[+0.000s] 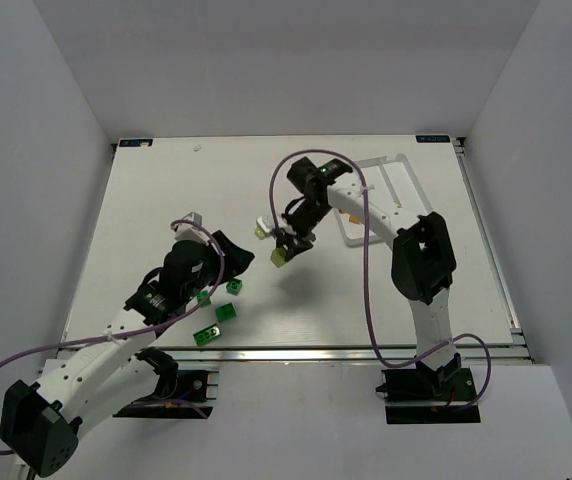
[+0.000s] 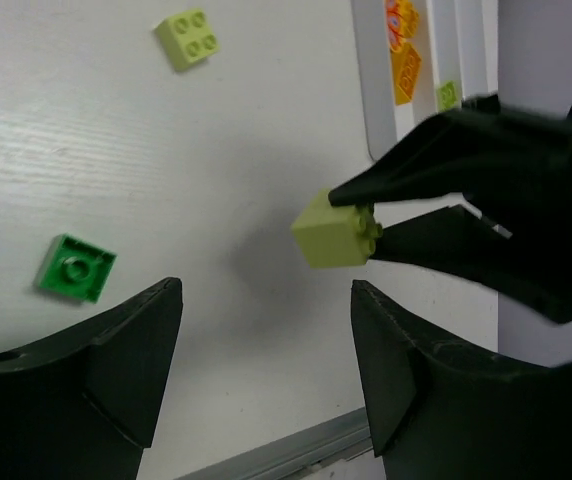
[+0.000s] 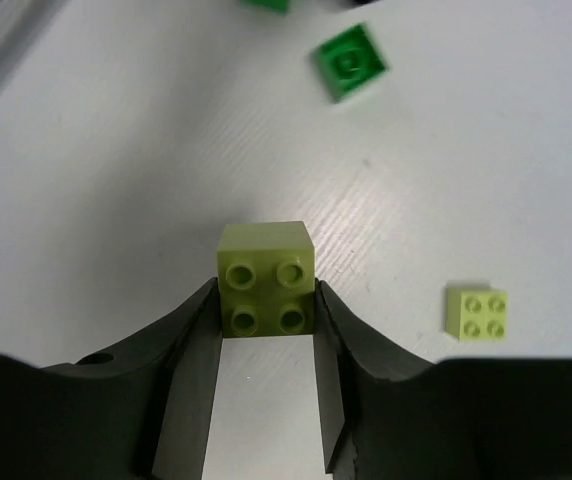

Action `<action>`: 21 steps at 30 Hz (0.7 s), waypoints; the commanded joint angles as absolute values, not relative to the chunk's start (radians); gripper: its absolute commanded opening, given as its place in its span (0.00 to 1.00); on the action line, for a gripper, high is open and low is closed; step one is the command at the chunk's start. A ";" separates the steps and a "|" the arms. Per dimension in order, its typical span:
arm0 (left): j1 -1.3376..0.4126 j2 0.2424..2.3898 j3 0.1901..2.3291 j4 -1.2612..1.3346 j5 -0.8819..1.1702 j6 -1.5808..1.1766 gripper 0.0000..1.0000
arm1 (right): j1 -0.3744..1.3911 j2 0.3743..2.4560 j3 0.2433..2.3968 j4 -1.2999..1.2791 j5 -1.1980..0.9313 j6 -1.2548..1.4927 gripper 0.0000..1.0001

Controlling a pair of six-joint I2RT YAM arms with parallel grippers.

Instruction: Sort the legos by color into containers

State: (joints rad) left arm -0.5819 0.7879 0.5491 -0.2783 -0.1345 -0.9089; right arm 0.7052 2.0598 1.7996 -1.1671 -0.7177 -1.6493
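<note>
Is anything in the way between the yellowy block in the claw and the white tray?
No, nothing I can see. The right claw grips the pale yellow-green studded plastic brick, and only bare white table lies between it and the flat white plastic tray.

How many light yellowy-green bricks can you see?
3. One yellow-green brick is pinched in the right gripper, one lies loose on the table, one sits in the tray. The right arm may hide more.

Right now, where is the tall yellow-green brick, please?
The right gripper holds the brick over the table's middle in the top view, left of the tray.
</note>
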 commanded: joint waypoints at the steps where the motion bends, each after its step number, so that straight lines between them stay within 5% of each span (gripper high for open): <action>1: -0.588 0.827 0.548 -0.022 -0.026 -0.773 0.78 | 0.634 2.098 1.923 -1.288 -0.944 -1.250 0.00; 5: -0.588 0.851 0.551 0.115 -0.002 -0.655 0.80 | 0.556 2.103 1.933 -1.235 -1.064 -0.948 0.00; 21: -0.578 1.089 0.545 0.566 0.328 -0.655 0.82 | 0.476 2.089 1.983 -1.186 -1.423 -0.627 0.00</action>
